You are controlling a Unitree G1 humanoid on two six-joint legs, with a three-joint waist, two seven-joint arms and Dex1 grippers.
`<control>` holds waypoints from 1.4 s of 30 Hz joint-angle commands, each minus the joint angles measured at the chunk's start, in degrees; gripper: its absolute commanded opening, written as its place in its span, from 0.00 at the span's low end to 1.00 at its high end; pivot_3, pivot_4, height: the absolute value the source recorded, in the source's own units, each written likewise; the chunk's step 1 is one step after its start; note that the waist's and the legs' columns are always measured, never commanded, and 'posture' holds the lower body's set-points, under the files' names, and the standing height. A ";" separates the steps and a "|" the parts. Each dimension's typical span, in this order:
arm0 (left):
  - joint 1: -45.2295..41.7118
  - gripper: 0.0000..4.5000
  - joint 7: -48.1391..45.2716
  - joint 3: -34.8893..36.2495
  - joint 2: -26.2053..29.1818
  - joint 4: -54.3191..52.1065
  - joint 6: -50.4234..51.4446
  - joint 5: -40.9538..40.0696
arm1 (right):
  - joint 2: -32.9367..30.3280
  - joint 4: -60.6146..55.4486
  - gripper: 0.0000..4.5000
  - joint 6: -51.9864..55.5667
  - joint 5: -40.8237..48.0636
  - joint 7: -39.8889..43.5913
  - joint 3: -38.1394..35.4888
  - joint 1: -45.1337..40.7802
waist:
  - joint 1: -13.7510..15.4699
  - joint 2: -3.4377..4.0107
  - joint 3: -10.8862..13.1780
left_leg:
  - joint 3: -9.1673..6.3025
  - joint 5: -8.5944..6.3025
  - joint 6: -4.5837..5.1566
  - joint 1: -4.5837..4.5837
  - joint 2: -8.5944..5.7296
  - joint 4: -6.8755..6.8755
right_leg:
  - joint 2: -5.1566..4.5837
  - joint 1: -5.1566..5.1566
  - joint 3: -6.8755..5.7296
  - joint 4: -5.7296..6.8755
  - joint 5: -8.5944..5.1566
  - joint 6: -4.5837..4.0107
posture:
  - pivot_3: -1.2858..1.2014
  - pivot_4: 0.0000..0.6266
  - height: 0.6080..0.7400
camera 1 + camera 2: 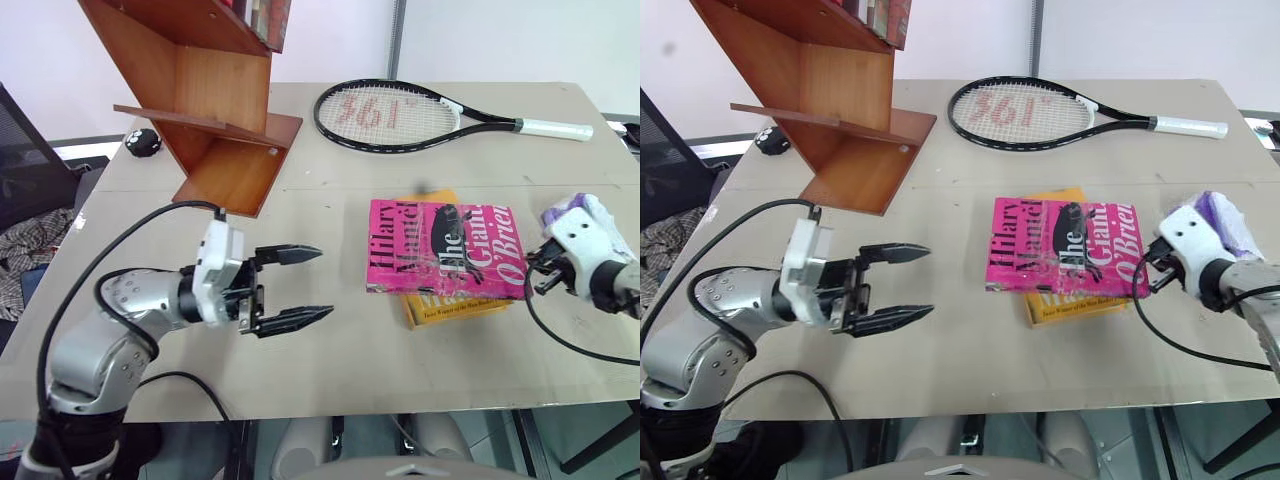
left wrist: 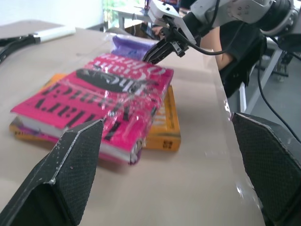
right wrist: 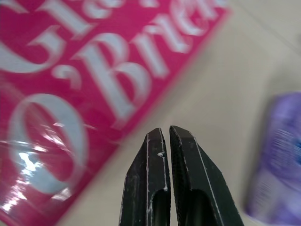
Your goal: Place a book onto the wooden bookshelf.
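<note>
Your left claw is hanging spread wide and empty over the bare counter in the left eye view, aimed at the pink book, with a clear gap between them. That book is lying flat on a yellow book, and the right claw is sitting clenched on nothing just beside its far edge. A tennis racket is resting further back.

Your right eye view is showing the same layout, with the wooden bookshelf standing at the counter's rear left corner, well apart from the book.

Looking along the left wrist view, you are seeing both fingers parted widely, the pink book's spine corner lying between them but further off, and the right claw hovering at the opposite end.

Your right wrist view is showing the two fingertips pressed together just off the cover's edge, near a purple packet.

You are, I judge, in the approach-and-grasp step; nothing is lifted yet. Next, the left claw needs to reach the spine, while the right tips probably nudge or steady the far edge.
</note>
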 commanded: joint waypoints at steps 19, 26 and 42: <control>4.23 1.00 10.95 7.06 0.10 -3.64 7.87 -10.34 | 8.31 1.58 0.01 0.16 -2.46 -0.73 9.71 -13.93 | 0.24 -0.02 0.01 | -0.02 0.01 -0.02 -0.01 -0.02 0.01 | -0.04 0.01 -0.03 -0.02 0.00 0.00 | 0.52 0.24 1.00; 10.94 1.00 28.69 2.67 -0.29 -4.77 27.49 -29.08 | -1.86 -3.18 0.12 -8.06 2.25 13.22 -5.59 -0.09 | 0.80 -0.07 0.02 | -0.10 -0.01 0.00 -0.12 -0.09 0.00 | -0.21 0.07 -0.05 -0.22 -0.04 0.11 | 0.52 0.24 1.00; -4.40 1.00 94.17 -11.88 -30.35 17.82 22.69 -68.68 | 1.12 -21.59 0.99 -1.08 31.93 25.54 -42.43 23.51 | 0.74 -0.12 -0.13 | -0.25 -0.15 0.24 0.42 -0.11 0.12 | -0.48 0.58 0.14 0.10 -0.09 -0.21 | 0.52 0.24 1.00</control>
